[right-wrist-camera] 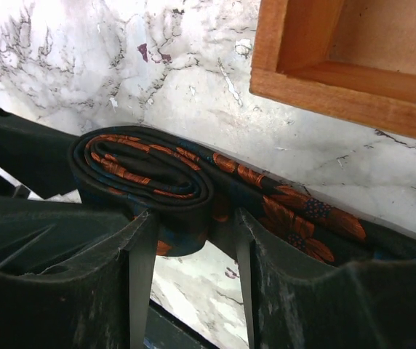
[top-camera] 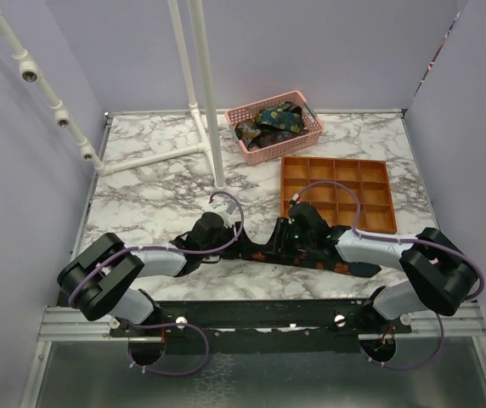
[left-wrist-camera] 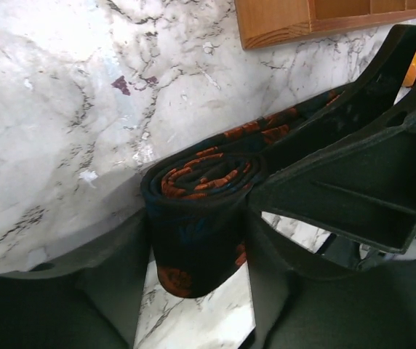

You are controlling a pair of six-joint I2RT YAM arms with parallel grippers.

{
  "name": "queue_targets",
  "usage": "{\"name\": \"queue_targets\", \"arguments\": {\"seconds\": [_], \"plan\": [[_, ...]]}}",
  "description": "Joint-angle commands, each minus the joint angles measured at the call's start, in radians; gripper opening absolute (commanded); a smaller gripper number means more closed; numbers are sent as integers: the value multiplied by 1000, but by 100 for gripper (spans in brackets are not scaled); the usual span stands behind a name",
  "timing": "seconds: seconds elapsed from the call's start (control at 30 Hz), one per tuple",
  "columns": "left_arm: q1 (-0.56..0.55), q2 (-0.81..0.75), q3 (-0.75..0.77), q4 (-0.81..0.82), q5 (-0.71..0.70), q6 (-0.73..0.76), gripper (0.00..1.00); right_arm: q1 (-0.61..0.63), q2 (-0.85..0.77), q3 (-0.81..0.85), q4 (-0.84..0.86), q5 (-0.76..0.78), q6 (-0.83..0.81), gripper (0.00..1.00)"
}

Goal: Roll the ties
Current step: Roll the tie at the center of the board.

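Note:
A dark navy tie with orange-red flowers lies across the marble table near the front; its flat tail [top-camera: 345,266] runs right under the right arm. One end is wound into a flat roll, seen in the left wrist view [left-wrist-camera: 201,182] and the right wrist view [right-wrist-camera: 150,171]. My left gripper [top-camera: 230,242] [left-wrist-camera: 197,247] is closing on the roll from one side. My right gripper [top-camera: 281,242] [right-wrist-camera: 193,225] is part open at the other, with the unrolled part [right-wrist-camera: 295,211] trailing past its finger. More patterned ties [top-camera: 268,123] lie in a pink basket.
The pink basket [top-camera: 285,146] stands at the back centre. An orange compartment tray [top-camera: 336,160] sits just behind the right gripper, its edge close in both wrist views [left-wrist-camera: 273,22] [right-wrist-camera: 324,80]. A white pipe stand [top-camera: 213,127] rises at the back left.

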Motion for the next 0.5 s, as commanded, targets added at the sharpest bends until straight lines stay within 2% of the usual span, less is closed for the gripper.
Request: {"name": "queue_targets", "arguments": {"seconds": [0.0,0.17,0.27,0.37,0.47], "plan": [[6,49,34,47,87,24,43,-14,-6,-49,14,-42,13,47],[6,44,31,43,103,22,16,-16,-36,-42,-2,-40,9,47],[5,-4,47,-65,59,44,0,-16,-88,-12,-88,5,1,51],[5,-74,107,-328,-62,102,0,-16,-149,29,-199,71,-17,58],[3,-148,176,-627,-219,148,0,-16,-212,62,-297,145,-44,60]]}}
